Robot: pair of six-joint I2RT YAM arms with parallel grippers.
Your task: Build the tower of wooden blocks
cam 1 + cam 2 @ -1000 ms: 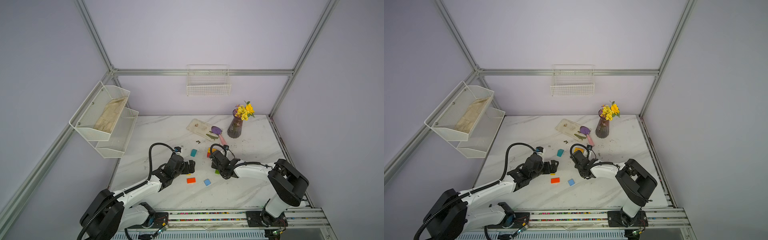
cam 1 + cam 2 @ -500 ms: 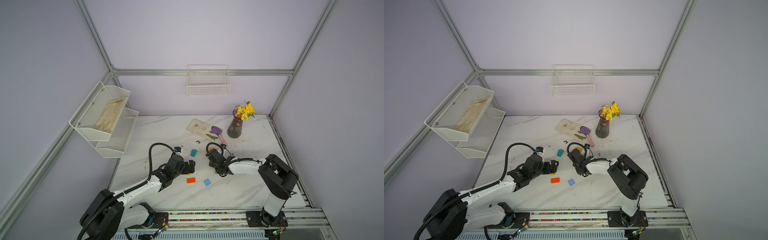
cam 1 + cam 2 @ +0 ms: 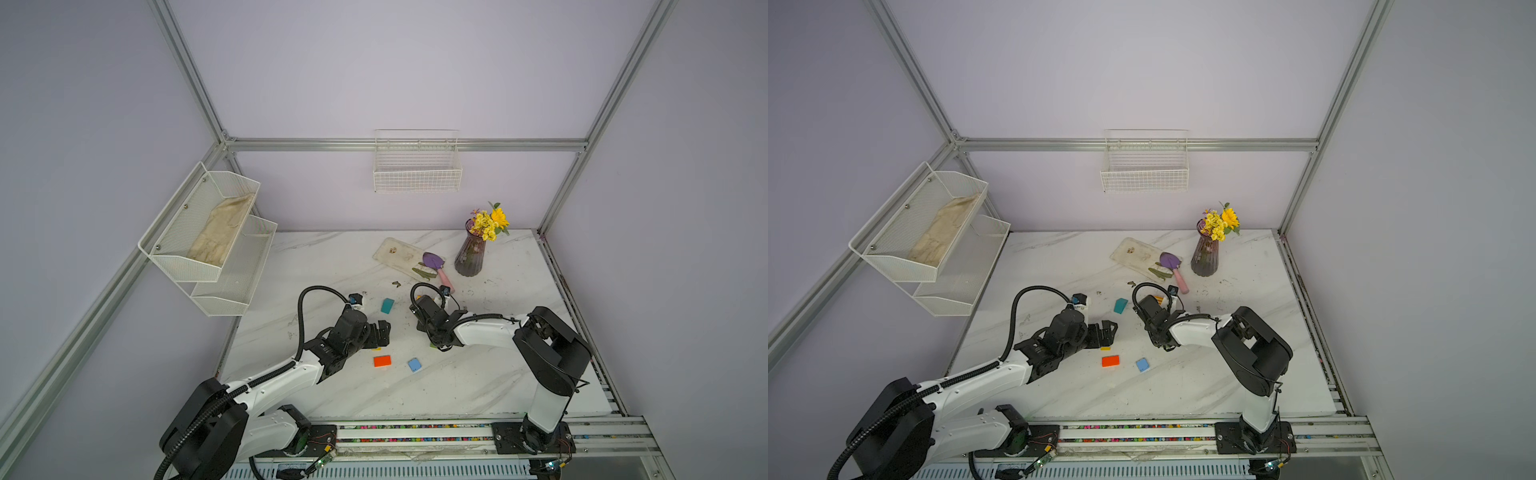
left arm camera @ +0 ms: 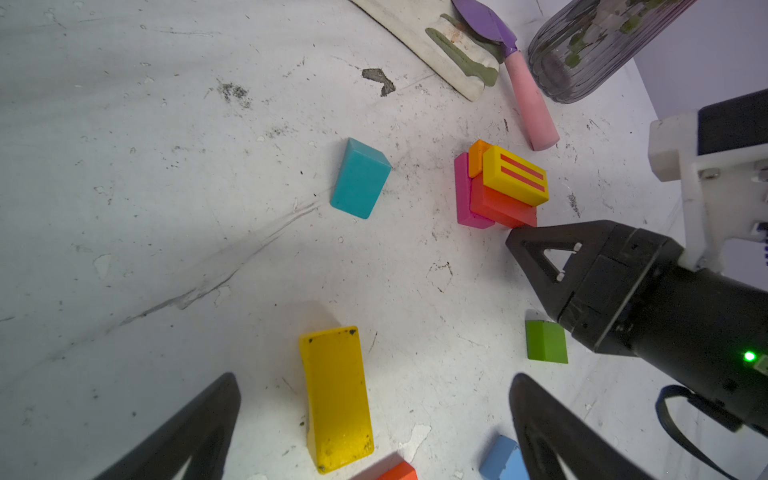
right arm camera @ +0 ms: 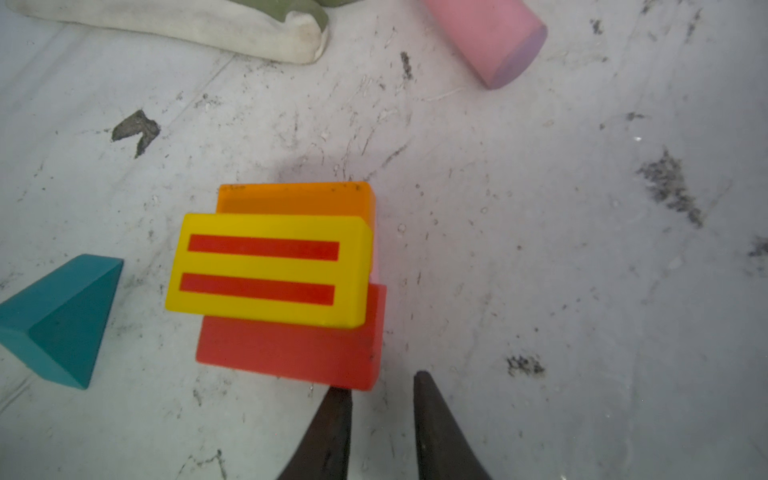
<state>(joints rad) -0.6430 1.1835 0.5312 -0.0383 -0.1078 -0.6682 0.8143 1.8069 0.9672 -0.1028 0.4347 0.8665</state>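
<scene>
The tower [image 4: 503,187] is a low stack: pink and red blocks at the bottom, an orange one above, and a yellow block with two red stripes [image 5: 274,270] on top. My right gripper [image 5: 380,384] sits right beside it. Its jaws stand narrowly apart with nothing between them, and one fingertip [image 5: 338,399] is at the red block's [image 5: 291,353] corner. My left gripper [image 4: 374,378] is wide open over a loose yellow block [image 4: 336,395]. A teal block [image 3: 387,305] lies left of the tower. Loose green [image 4: 545,340], orange-red [image 3: 382,360] and blue [image 3: 414,365] blocks lie nearby.
A purple trowel with a pink handle [image 3: 438,270] rests on a white tray [image 3: 399,254] behind the tower. A purple vase of yellow flowers [image 3: 470,257] stands to its right. Wire shelves [image 3: 208,232] hang at the left wall and a wire basket [image 3: 417,166] at the back.
My right arm has swung left, bringing its gripper up to the tower's near side. The left arm has not moved.
</scene>
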